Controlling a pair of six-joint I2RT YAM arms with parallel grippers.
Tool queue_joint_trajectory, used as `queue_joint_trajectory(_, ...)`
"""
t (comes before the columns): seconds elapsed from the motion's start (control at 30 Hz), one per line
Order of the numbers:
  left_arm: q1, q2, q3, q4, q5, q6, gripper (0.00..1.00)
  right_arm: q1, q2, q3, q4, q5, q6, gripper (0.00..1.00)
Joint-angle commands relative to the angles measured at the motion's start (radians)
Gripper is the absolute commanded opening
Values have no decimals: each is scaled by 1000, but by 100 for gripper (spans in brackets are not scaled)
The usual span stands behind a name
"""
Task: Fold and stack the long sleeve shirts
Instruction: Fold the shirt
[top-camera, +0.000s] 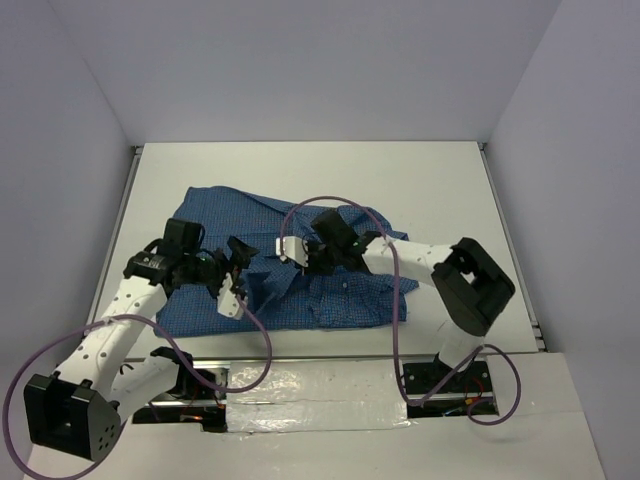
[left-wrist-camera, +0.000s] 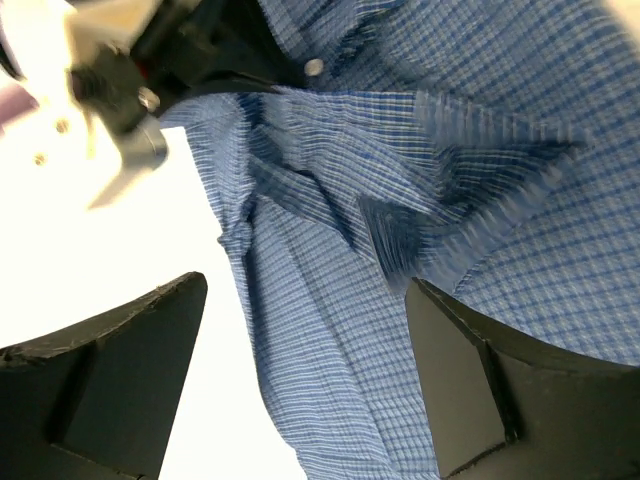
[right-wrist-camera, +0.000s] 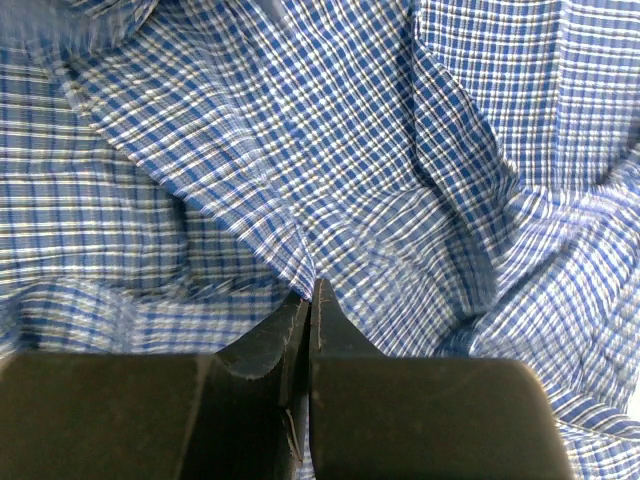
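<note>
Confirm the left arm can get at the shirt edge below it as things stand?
Probably yes. The left gripper is open right above the shirt, whose edge runs between its fingers with nothing covering it. The right gripper is pinched on fabric close by, but off to one side.

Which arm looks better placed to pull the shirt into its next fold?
The right arm, probably: its jaws are shut on a ridge of the shirt, while those of the left arm stand open over it, holding nothing.

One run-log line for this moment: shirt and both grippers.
shirt: rumpled on table | left gripper: open over shirt edge | right gripper: shut on a shirt fold
</note>
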Motion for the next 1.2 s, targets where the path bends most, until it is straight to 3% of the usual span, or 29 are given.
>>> queue_joint_trajectory(0.0,6,35,81,-257,-5,29,94,40,-100,-81,242,54,81,0)
queue_joint_trajectory(0.17,1,124,80,-452,-82,166,92,43,-126,-121,270,61,127,0)
queue_joint_trajectory(0.5,-16,277,71,-440,-266,245,89,45,-135,-118,273,62,167,0)
queue_joint_trajectory(0.63,-31,239,-24,-284,-326,208,84,45,-143,-129,287,55,191,0)
queue_joint_trajectory(0.83,-39,208,-123,-135,-338,177,64,43,-149,-131,292,48,201,0)
queue_joint_trajectory(1.0,-39,250,-147,-52,-367,116,65,43,-152,-131,285,45,205,0)
queue_joint_trajectory(1.17,-40,277,-155,-4,-361,84,53,43,-158,-137,282,50,205,0)
